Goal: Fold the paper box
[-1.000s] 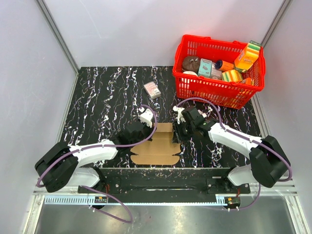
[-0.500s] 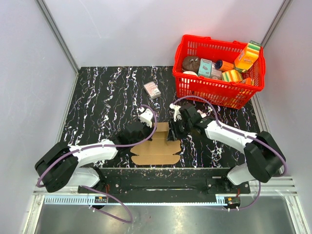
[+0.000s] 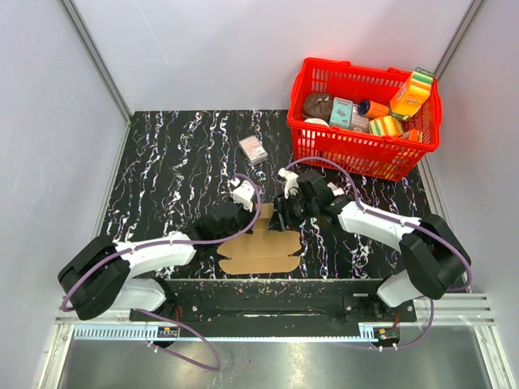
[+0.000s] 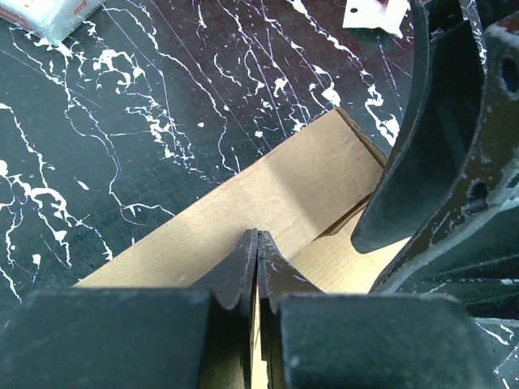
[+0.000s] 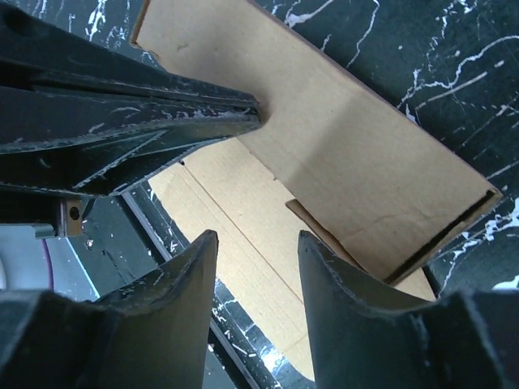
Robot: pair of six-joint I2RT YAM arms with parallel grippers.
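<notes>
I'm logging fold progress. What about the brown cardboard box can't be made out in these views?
- Top view: brown cardboard box, far end partly hidden beneath left gripper and right gripper.
- Left wrist view: its right end, behind the right gripper's fingers.
- Right wrist view: its lower part, behind that gripper's own fingers.

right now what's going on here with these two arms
The robot is partway through folding a brown paper box that lies on the black marbled table. The left end effector is shut over the box and holds nothing. The right end effector is open just above the box's far end and grips nothing.
</notes>
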